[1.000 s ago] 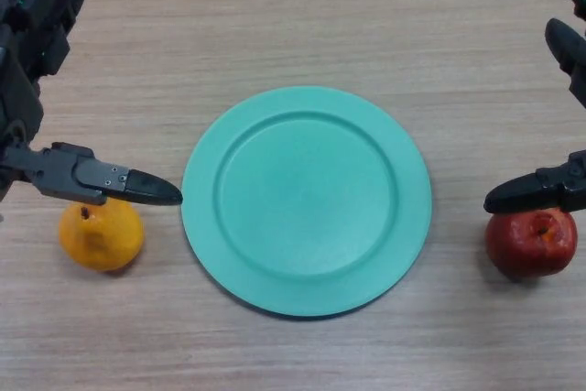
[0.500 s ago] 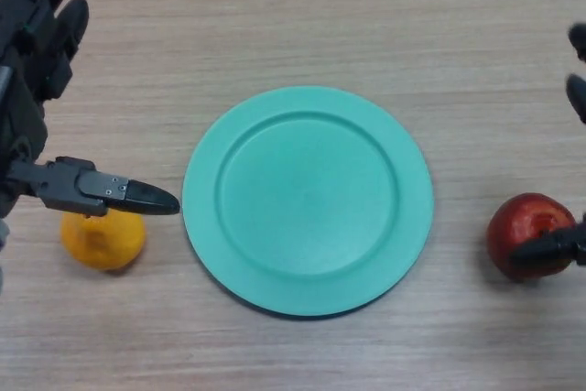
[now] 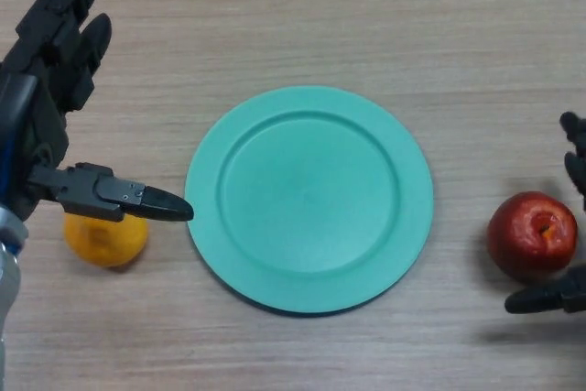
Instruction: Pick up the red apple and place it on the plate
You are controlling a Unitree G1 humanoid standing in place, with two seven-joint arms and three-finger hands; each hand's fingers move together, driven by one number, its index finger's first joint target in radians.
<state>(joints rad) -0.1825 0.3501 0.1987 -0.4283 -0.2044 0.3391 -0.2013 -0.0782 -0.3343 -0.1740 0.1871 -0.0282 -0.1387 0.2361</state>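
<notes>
The red apple (image 3: 532,234) sits on the wooden table at the right, apart from the teal plate (image 3: 309,199) in the middle. My right hand (image 3: 574,226) is at the right edge, open, with its thumb just below the apple and its fingers just above and right of it; it does not grip the apple. My left hand (image 3: 46,125) is open at the left, fingers straight, thumb stretched out over an orange (image 3: 104,238).
The orange lies left of the plate, partly hidden under my left thumb. Bare wooden table lies above and below the plate.
My right hand has moved down and toward me, its thumb passing from above the apple to below it. My left hand has shifted slightly right and down in view.
</notes>
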